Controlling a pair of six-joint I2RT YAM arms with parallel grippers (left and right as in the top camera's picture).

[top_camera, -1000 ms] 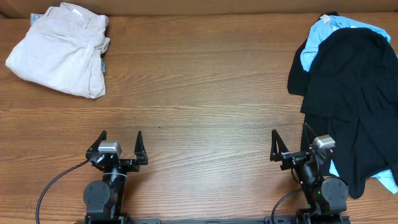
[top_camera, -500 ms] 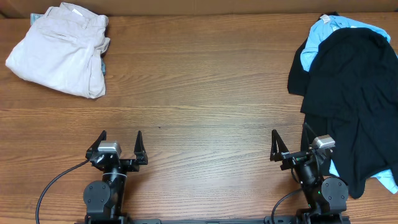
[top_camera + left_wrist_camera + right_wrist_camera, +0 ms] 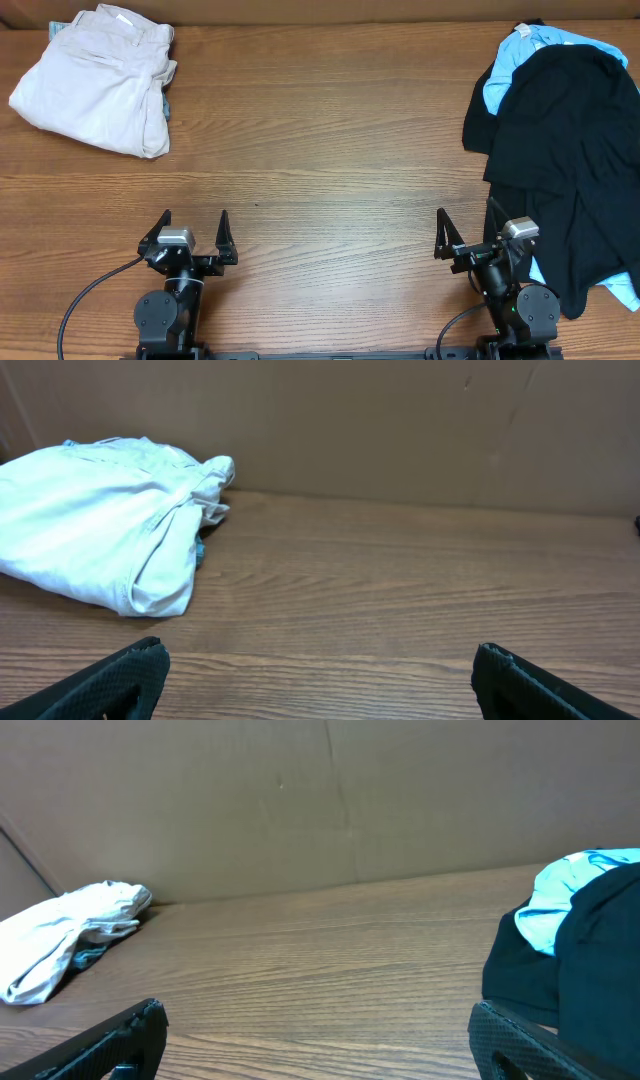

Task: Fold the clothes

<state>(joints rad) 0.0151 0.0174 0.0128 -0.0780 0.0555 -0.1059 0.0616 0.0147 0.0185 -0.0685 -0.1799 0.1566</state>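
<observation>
The left gripper [image 3: 194,222] and right gripper [image 3: 465,225] are held wide open, empty, seemingly readied for the crumpled black fabric garment [image 3: 570,140].

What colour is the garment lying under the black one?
It is a light blue garment, clearest in the overhead view.

Shorts [image 3: 95,80] at the far-left corner of the table [image 3: 320,150], heap of garments [image 3: 565,150] along its right edge, well apart.
</observation>
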